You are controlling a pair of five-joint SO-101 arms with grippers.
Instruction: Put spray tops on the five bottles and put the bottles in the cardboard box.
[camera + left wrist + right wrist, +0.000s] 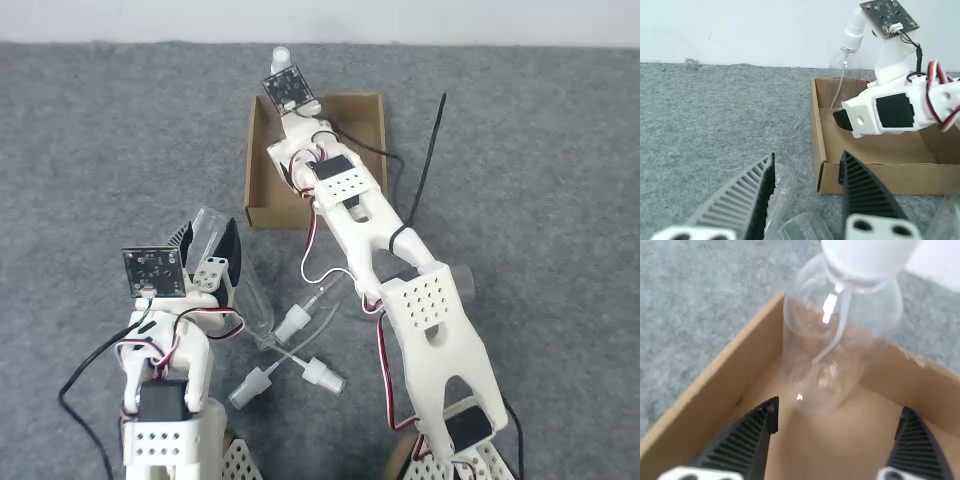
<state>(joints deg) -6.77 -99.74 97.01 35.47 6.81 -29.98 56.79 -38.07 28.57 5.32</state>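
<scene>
The capped bottle (840, 340) is standing upright inside the cardboard box (710, 390), in the corner farthest from the arm bases, with its dip tube curving down inside. The right gripper (838, 412) is hovering over the box floor just short of it, jaws released and spread wide, touching nothing. Placing looks done, so the pull-out is what counts. It is calling for wide jaws and a retreat along the box's length, not sideways, so that no finger is clipping the bottle. The right wrist view is giving that clearance. The high view is giving instead the loose spray tops (293, 322) and a bare bottle (252, 292) lying on the desk (100, 150) outside the box's near wall. The left gripper (808, 156) is there too, jaws released astride that bottle.
</scene>
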